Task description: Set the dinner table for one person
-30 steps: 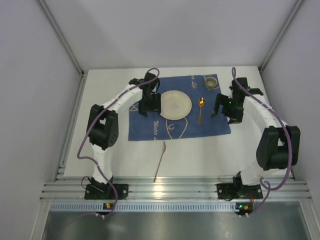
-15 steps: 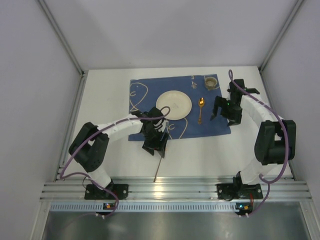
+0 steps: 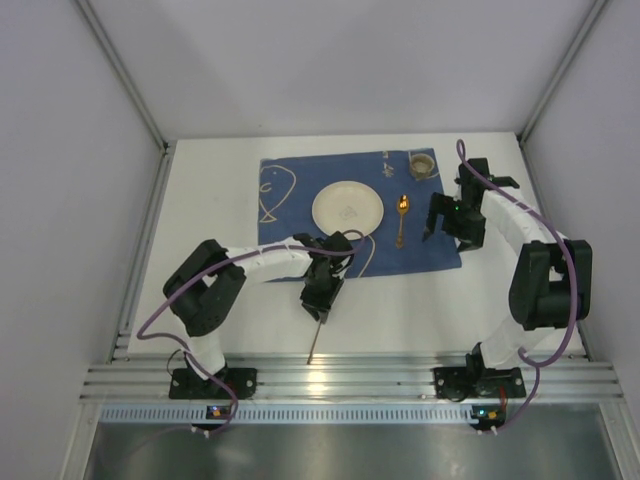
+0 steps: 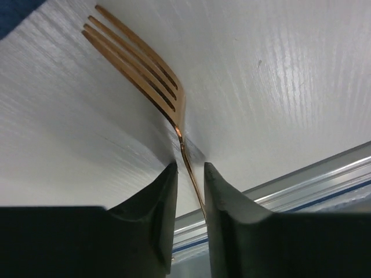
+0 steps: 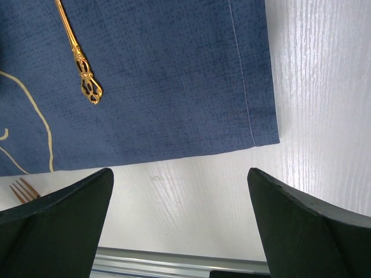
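One white dinner table (image 3: 430, 300) is spanning the view, its ribbed rail running along the near edge. Toward the far edge a blue cloth (image 3: 290, 180) is carrying a plate (image 3: 347, 208). The right gripper (image 5: 179, 171) is hanging wide open over the cloth's right edge. The left gripper (image 4: 186, 174) is straddling a copper fork (image 4: 175, 110), jaws narrow, toward the near edge.
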Motion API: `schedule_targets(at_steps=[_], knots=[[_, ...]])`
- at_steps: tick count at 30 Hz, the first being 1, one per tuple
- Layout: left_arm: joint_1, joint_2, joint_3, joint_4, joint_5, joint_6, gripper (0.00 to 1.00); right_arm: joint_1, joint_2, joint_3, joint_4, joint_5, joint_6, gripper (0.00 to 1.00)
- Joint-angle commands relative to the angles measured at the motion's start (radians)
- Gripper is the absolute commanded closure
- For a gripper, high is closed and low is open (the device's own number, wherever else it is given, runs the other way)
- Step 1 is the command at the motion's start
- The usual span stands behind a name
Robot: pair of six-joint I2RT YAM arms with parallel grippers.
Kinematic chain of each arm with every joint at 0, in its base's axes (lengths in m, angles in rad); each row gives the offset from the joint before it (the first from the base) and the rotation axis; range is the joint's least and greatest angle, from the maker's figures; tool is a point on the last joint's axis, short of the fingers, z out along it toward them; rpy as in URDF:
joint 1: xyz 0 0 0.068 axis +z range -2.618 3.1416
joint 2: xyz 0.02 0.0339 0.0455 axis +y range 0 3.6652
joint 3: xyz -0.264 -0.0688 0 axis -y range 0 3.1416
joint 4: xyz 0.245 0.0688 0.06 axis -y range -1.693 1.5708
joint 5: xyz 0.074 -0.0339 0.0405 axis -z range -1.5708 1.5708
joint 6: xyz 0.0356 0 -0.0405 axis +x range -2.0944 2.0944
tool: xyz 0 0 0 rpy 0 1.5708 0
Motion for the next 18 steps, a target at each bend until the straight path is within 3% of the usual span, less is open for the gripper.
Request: schedule_targets(at_steps=[1,7,9,12,13,18], knots=[[-0.022,0.04,0.034,-0.008,-0.157,-0.033,0.74,0.008,-0.03,0.015,-0.002,0.018,-0.016,0.0],[-0.045,0.08,0.071,-0.053,-0.247,-0.048,1.0,0.008,-0.022,0.024,-0.001,0.019,-0.018,0.0],[-0.043,0.068,0.09,-0.097,-0.27,-0.055,1.0,0.008,-0.021,0.027,-0.001,0.019,-0.016,0.0],[-0.04,0.03,0.245,-0.256,-0.431,-0.1,1.0,0.006,-0.027,0.026,-0.002,0.021,-0.015,0.0],[-0.035,0.025,0.289,-0.296,-0.563,-0.11,1.0,0.008,-0.034,0.023,-0.001,0.024,-0.016,0.0],[0.009,0.128,0.569,-0.498,-0.893,-0.16,1.0,0.006,-0.048,-0.008,0.009,0.015,-0.016,0.0]])
